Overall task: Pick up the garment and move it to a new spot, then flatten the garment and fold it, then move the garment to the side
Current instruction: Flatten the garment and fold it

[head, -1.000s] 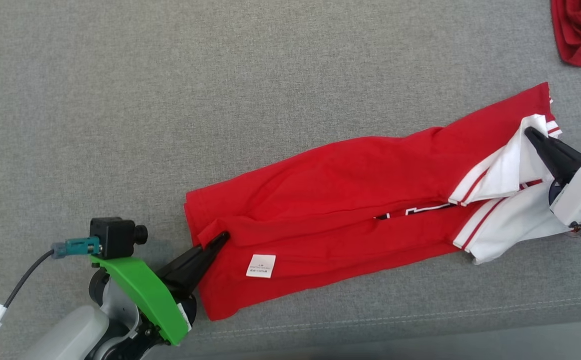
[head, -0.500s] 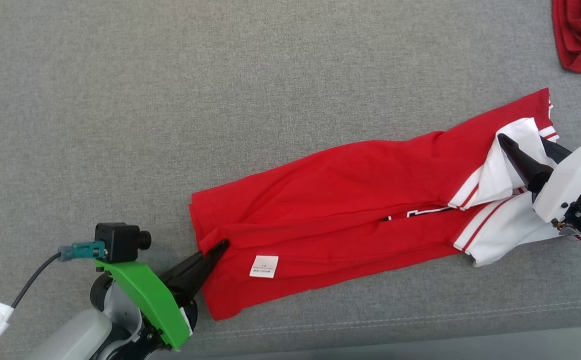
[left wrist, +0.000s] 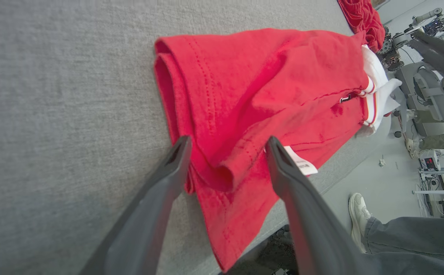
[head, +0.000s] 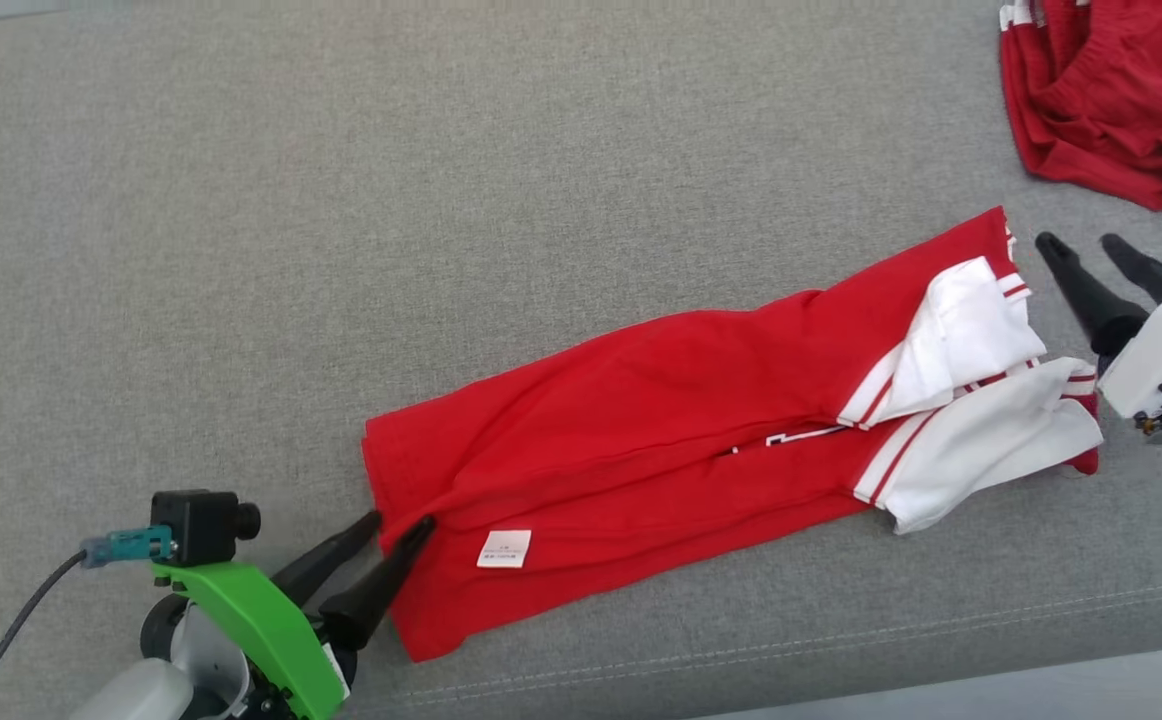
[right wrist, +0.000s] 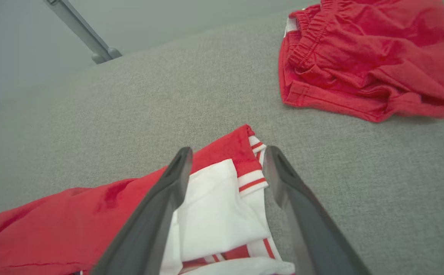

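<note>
The garment (head: 661, 430), a red shirt with white striped sleeves, lies folded into a long strip slanting across the grey cushion. My left gripper (head: 399, 520) is open at its lower left hem. In the left wrist view the folded hem (left wrist: 222, 168) lies between the spread fingers of my left gripper (left wrist: 228, 139), unclamped. My right gripper (head: 1079, 242) is open, just right of the white sleeve end and clear of the cloth. In the right wrist view my right gripper (right wrist: 226, 151) hovers over the sleeve cuff (right wrist: 250, 179).
A second red garment (head: 1111, 110) lies crumpled at the far right, also in the right wrist view (right wrist: 367, 65). The cushion's front edge (head: 941, 690) runs close below the shirt. A person's shoe (left wrist: 359, 214) and another robot (left wrist: 428, 88) stand beyond that edge.
Both grippers have opened and let go of the garment. The right gripper has drawn back off the white sleeve to the right. The head camera has shifted, showing more of the second garment.
</note>
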### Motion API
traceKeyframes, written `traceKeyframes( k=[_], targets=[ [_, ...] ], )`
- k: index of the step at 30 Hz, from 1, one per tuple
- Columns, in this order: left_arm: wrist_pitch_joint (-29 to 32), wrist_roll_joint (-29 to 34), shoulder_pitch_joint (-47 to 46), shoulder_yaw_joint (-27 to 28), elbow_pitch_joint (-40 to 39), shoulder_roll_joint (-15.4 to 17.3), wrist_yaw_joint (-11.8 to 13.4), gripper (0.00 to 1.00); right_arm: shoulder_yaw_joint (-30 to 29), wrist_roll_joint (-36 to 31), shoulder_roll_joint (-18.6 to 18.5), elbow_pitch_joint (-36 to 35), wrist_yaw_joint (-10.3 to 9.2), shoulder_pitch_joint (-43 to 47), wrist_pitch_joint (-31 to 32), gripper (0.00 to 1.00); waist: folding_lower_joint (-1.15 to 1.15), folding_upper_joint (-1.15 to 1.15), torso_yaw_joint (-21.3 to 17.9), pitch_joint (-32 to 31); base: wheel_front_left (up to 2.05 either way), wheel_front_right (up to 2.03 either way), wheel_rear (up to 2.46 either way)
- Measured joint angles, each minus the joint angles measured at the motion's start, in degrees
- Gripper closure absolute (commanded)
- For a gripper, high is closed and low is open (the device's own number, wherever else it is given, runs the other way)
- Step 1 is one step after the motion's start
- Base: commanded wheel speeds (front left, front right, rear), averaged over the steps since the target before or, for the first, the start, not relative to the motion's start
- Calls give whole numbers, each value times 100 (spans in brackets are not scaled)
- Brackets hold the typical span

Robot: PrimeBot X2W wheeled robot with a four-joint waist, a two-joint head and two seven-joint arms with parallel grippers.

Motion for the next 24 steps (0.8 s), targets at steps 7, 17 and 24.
traceKeyframes(
  k=[7, 17, 24],
  targets=[
    [-453, 13, 147, 336, -15, 140, 231, 0, -787, 248, 189, 10, -1, 313, -556, 0, 0, 0, -212, -260, 0, 0, 0],
    [-1102, 471, 516, 458, -433, 190, 697, 0, -1516, 1195, 1460, -52, -5, 1680, -1361, 0, 0, 0, -421, -461, 0, 0, 0],
    [-1207, 497, 757, 443, -797, 85, 939, 0, -1317, 1558, 2045, -296, -5, 2259, -1623, 0, 0, 0, -543, -488, 0, 0, 0]
  ],
)
